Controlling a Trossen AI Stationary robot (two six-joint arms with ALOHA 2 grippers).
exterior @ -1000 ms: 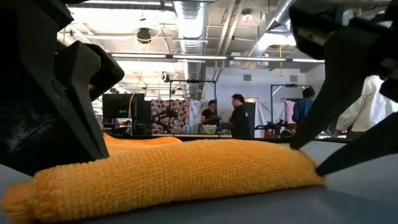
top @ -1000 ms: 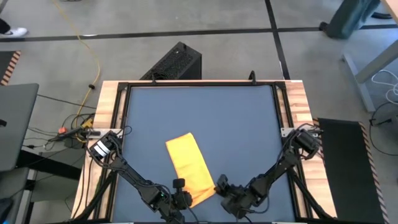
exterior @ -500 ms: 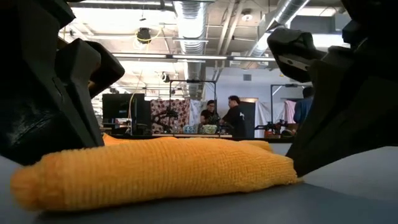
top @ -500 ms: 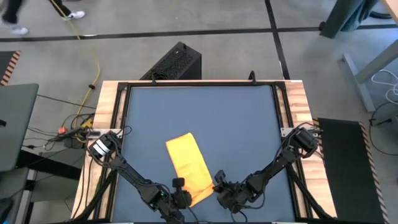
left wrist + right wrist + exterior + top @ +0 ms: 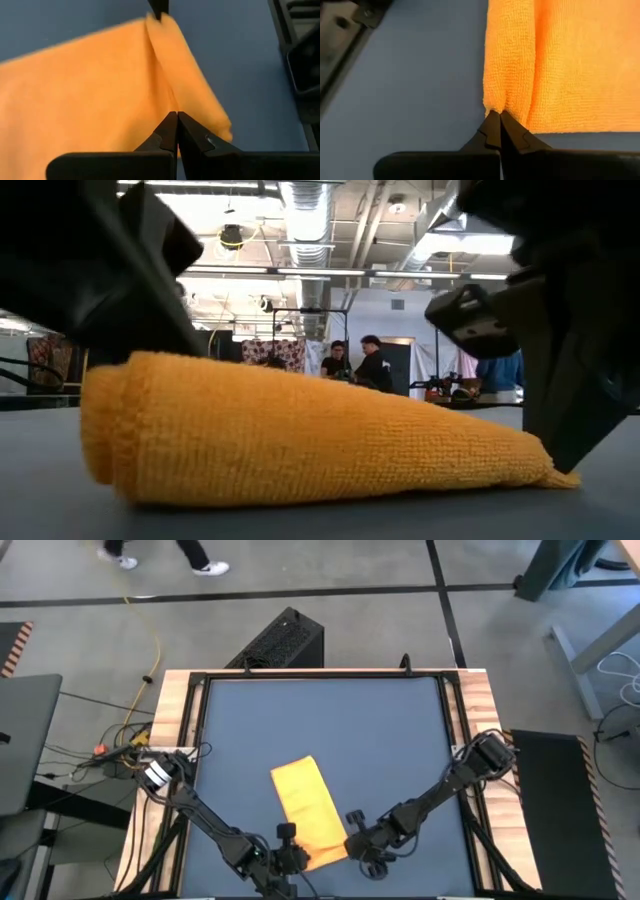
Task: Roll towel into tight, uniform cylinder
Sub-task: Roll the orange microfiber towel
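Note:
The yellow towel (image 5: 308,802) lies as a folded strip on the dark blue mat (image 5: 330,730), running from mid-table toward the near edge. Its near end is turned over into a thick fold (image 5: 300,440) across the strip. My left gripper (image 5: 298,858) is shut at that fold's left end. My right gripper (image 5: 349,842) is shut at its right end, where the fold tapers flat (image 5: 555,475). The rest of the strip rests flat on the mat beyond the fold. My left gripper pinches the left end of the towel's near fold (image 5: 170,102) between its two fingertips, coming at a slant from the table's left. The fold's crease runs straight away from the tips. My right gripper pinches the fold's right end (image 5: 496,106) at the towel's corner, several layers gathered at the tips, coming low from the table's right. That end lies down on the mat.
Wooden rails (image 5: 180,740) and a black frame border the mat. A black box (image 5: 285,638) stands on the floor beyond the far edge, and a person's feet (image 5: 205,565) pass there. People (image 5: 370,365) stand far off in the room. Bare mat lies beyond the towel.
My right gripper has moved onto the fold's right end and shut on it. The fold's left end, held by my left gripper, now stands taller and thicker, while the right end has flattened to a point.

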